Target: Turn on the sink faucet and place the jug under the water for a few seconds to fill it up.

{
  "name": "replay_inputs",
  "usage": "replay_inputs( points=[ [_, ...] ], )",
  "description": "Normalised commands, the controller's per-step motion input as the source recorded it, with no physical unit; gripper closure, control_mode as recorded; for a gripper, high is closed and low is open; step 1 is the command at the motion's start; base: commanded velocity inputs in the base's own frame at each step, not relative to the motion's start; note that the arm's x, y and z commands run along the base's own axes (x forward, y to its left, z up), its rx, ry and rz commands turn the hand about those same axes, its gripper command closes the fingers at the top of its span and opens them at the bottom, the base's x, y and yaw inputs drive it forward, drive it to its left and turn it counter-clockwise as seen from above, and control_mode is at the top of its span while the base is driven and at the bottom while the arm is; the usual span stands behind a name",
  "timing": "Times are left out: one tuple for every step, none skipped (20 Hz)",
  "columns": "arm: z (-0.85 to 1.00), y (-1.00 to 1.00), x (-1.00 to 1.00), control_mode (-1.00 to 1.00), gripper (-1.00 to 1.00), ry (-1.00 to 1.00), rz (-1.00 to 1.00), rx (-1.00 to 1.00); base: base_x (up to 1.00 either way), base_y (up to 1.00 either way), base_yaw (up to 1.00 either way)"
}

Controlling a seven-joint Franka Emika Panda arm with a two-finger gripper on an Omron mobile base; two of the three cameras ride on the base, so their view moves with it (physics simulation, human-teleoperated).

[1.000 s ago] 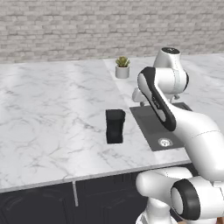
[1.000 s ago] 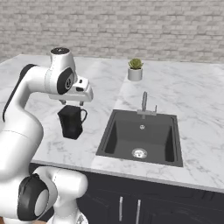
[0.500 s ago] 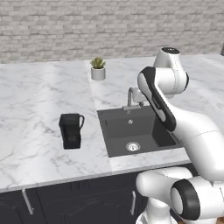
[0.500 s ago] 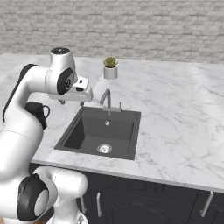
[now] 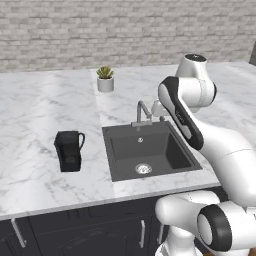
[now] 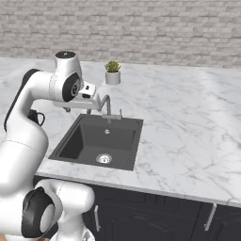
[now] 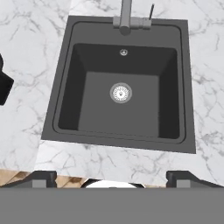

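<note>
Reaching for the sink faucet point(image 5: 142, 112) looks like the step in hand: no water runs from its spout, so the lever has to be turned before the jug point(image 5: 68, 150) is of any use. The tool point(image 7: 112, 176) hangs above the near edge of the sink point(image 5: 172, 159), looking straight down into the basin, with its 2 finger tips point(image 7: 43, 176) standing wide apart and nothing between them.

The faucet rises from the far rim of the sink, its gooseneck arching toward the basin and its thin side lever point(image 7: 151, 11) standing just beside the base. The jug sits upright on the tabletop point(image 5: 35, 110), well apart from the sink on its left, handle toward the basin.

To do this well, I would carry the tool forward over the basin and bring it down beside the lever, not the spout, since the 2 stand close together. Because the lever is slim, a nudge with 1 finger tip seems safer than a pinch. Approaching from above should keep the wrist off the gooseneck. A small potted plant point(image 5: 105, 79) farther back is out of the way.
</note>
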Motion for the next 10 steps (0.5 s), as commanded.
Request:
replay_inputs(
  points=[
    [0.00,0.00,0.00,1.00,-1.00,0.00,0.00,0.00,0.00,0.00,0.00],
    [0.00,0.00,0.00,1.00,-1.00,0.00,0.00,0.00,0.00,0.00,0.00],
    [0.00,0.00,0.00,1.00,-1.00,0.00,0.00,0.00,0.00,0.00,0.00],
    [0.00,0.00,0.00,1.00,-1.00,0.00,0.00,0.00,0.00,0.00,0.00],
    [0.00,0.00,0.00,1.00,-1.00,0.00,0.00,0.00,0.00,0.00,0.00],
    [0.00,0.00,0.00,1.00,-1.00,0.00,0.00,0.00,0.00,0.00,0.00],
    [0.00,0.00,0.00,1.00,-1.00,0.00,0.00,0.00,0.00,0.00,0.00],
    [0.00,0.00,0.00,1.00,-1.00,0.00,0.00,0.00,0.00,0.00,0.00],
    [0.00,0.00,0.00,1.00,-1.00,0.00,0.00,0.00,0.00,0.00,0.00],
    [0.00,0.00,0.00,1.00,-1.00,0.00,0.00,0.00,-0.01,0.00,0.00]
  ],
)
